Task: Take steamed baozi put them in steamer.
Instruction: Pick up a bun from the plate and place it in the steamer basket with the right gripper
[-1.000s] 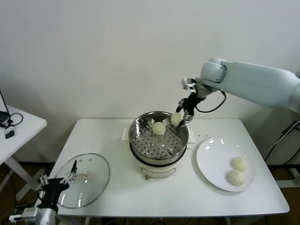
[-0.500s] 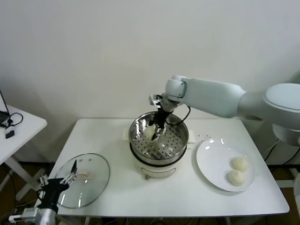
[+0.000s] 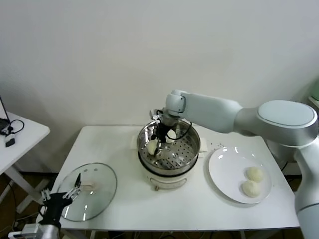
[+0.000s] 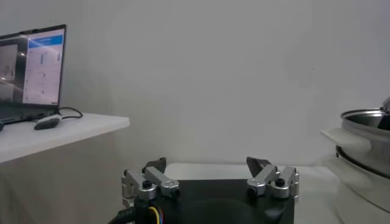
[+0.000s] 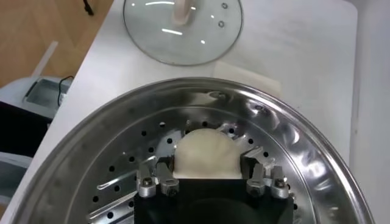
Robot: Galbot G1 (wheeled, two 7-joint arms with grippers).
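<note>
Nearest: left gripper (image 3: 62, 198), fingers spread, by round glass lid (image 3: 88, 191). Two smooth buns (image 3: 251, 180) on flat white plate (image 3: 224, 174). Beyond: right gripper (image 5: 210, 176) pinching domed bun (image 5: 206, 155) inside shiny perforated steel steamer (image 3: 169, 144).

1. The steamer (image 3: 169, 149) is shiny silver steel, its floor dotted with rows of dark round holes; the cooker base under it is white.
2. The steamed baozi (image 5: 206, 153) gripped by the right tool (image 5: 211, 182) is smooth cream-white, the tool itself black with grey metal fingers.
3. Two more cream buns (image 3: 251, 180) sit on a plain white plate (image 3: 222, 174).
4. The glass lid (image 3: 88, 190) is clear, with a silver rim.
5. The worktop (image 3: 124, 204) is white.
6. The left tool (image 4: 210, 179) is black and grey too.
</note>
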